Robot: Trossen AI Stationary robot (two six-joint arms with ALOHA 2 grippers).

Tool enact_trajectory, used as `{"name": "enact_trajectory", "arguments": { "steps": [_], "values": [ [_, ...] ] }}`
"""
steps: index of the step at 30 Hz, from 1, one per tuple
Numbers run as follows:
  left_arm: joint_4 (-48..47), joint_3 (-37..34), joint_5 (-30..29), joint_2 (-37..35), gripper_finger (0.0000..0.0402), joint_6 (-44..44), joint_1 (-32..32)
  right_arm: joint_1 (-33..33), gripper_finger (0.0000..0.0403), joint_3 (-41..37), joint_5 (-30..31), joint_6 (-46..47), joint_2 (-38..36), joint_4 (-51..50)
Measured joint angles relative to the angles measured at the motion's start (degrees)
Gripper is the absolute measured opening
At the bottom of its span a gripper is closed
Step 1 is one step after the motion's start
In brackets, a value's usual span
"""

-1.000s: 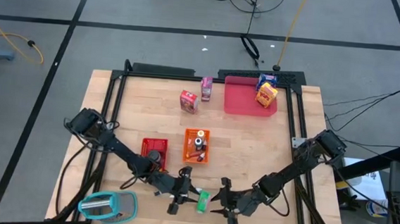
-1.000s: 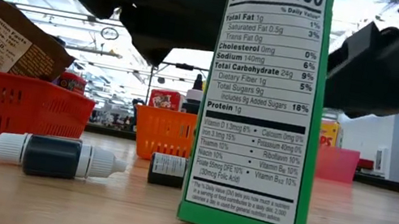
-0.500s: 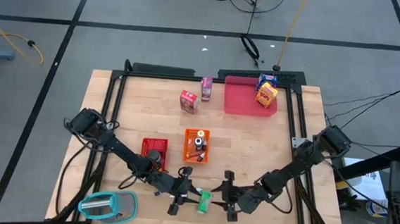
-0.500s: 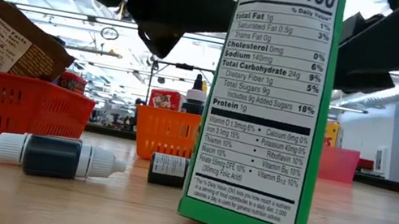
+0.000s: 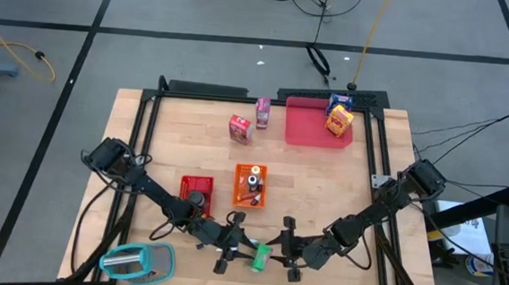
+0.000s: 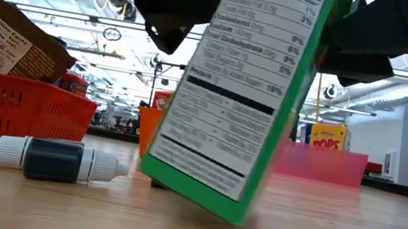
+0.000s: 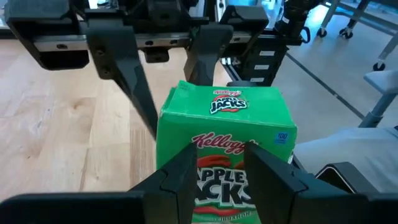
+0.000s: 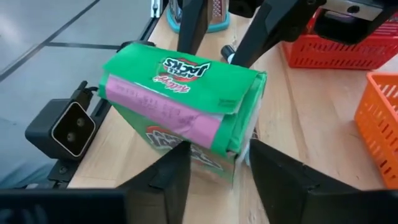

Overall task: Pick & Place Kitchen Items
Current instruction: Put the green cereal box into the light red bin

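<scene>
**Green cereal box tipped between both claws at the desk's near edge**

You had the green cereal box [image 6: 233, 94] at the near edge of the desk [image 5: 360, 181], leaning off upright with its whole bottom off the wood, its top tilted over in the low view. It was directly between the two claws. The left claw [image 7: 217, 168] faced its printed front, fingers spread to either side of the carton and, as far as the wrist view showed, gripping it. The right claw [image 8: 214, 165] faced the opposite side, also spread, its fingers straddling the box's upper part near the pink strip. In the overhead view both looked about equally near, so the right arm could have closed on it too. I judged the box's long axis, running bottom to top and now slanted, to be the thing your next squeeze depended on.

Just beside the box a small white dropper bottle [image 6: 53, 159] with a dark band lay flat on the wood. Further back stood the red bin [image 5: 195, 190] and the orange bin [image 5: 251, 185], both holding items. At the far side two cartons [image 5: 240, 128] stood near the pink tray [image 5: 314, 130], which carried a yellow and a blue box.

Beyond the desk the low view showed a large hall with ceiling lights.
</scene>
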Motion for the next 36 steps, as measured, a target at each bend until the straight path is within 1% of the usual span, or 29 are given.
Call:
{"name": "enact_trajectory", "arguments": {
  "steps": [3,7,8,16,21,25,33,36],
  "values": [
    [-0.1,0.0,0.0,0.0,0.0134,0.0,0.0,0.0,0.0107,0.0,0.0,-0.1,0.0,0.6],
    [-0.1,0.0,0.2,0.0,0.0134,0.0,-0.1,-0.1,0.0024,0.0,0.0,-1.2,0.0,0.7],
    [-0.1,0.0,0.2,0.0,0.0134,0.0,-0.1,-0.1,0.0014,0.0,0.0,-1.5,0.0,0.7],
    [-0.6,0.0,0.2,0.0,0.0134,0.0,-0.1,-0.1,0.0003,0.0,-0.5,-0.7,0.0,0.2],
    [-0.5,0.0,0.1,0.0,0.0134,0.0,0.0,0.1,0.0001,0.0,-0.9,0.2,-1.7,-1.4],
    [-1.2,0.0,0.0,0.0,0.0134,0.0,0.0,1.2,0.0001,0.1,-0.3,1.1,-5.6,-5.5],
    [-1.9,0.0,-0.1,0.0,0.0134,-0.4,0.0,2.7,0.0,0.1,5.7,0.6,-16.0,-15.2],
    [-2.0,0.0,-0.1,0.0,0.0134,-0.5,0.0,2.6,0.0,0.1,6.4,0.4,-19.9,-19.9]
  ]
}}
